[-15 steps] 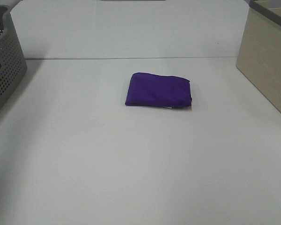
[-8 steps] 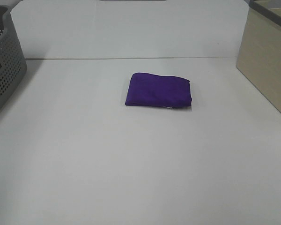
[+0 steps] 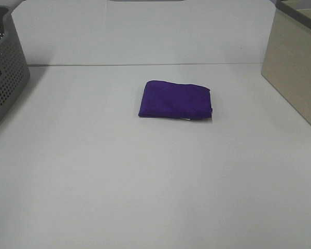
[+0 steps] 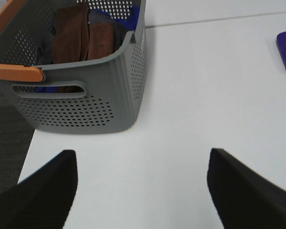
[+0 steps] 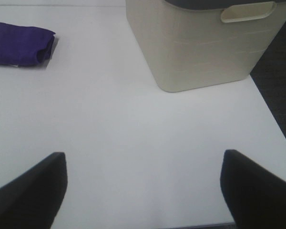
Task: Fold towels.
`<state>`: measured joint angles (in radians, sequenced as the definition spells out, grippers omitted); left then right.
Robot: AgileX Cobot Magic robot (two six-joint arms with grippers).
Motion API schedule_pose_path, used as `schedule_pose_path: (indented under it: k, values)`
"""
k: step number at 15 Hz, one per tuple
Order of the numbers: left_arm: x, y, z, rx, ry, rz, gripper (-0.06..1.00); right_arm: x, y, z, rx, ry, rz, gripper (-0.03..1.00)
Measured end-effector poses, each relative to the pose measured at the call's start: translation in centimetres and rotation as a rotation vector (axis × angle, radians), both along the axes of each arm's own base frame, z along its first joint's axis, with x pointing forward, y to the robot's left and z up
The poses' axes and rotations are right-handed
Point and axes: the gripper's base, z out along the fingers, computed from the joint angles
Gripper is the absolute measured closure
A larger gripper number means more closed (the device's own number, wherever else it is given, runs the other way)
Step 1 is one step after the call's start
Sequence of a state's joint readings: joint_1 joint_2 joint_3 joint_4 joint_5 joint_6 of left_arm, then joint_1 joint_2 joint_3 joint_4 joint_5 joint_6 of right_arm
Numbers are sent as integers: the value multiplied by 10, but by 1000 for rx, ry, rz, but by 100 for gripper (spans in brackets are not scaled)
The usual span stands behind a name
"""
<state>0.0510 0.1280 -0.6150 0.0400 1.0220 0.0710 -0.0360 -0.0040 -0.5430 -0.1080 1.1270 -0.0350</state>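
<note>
Neither arm shows in the high view; each hand appears only in its own wrist camera. The left hand hangs high over the bare white surface just in front of the gray perforated basket, its two dark fingers spread wide with nothing between them. That one basket stands at the left edge of the surface and holds brown and blue cloth items, with an orange handle along its rim. Near the middle of the surface, toward the back, lies the single purple towel, folded into a flat, compact rectangle; its long axis runs left to right across the high view, and a small bit of white shows at its front right corner. It touches neither container and lies well apart from both hands. On the right stands one beige bin with a dark rim and a molded grip. The right hand hovers over the surface in front of that bin, fingers wide apart and empty, with the towel off toward the surface's middle.
</note>
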Motion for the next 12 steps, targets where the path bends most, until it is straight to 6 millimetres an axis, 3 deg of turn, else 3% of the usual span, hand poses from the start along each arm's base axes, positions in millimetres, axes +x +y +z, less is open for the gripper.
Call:
schedule_pose_path:
  k: [2, 3, 5, 12]
  values:
    - [-18, -1, -11, 8, -58, -6, 24, 2, 0, -3, 0, 4, 1, 13]
    - [-17, -1, -26, 20, 10, -10, 24, 6, 0, -5, -4, -17, 4, 13]
    - [-13, -3, -33, 5, 15, -20, 24, 8, 0, -6, -1, -24, 4, 13]
    - [-12, -4, -32, -10, 3, -28, 24, 8, 0, -6, 39, -30, -12, 13]
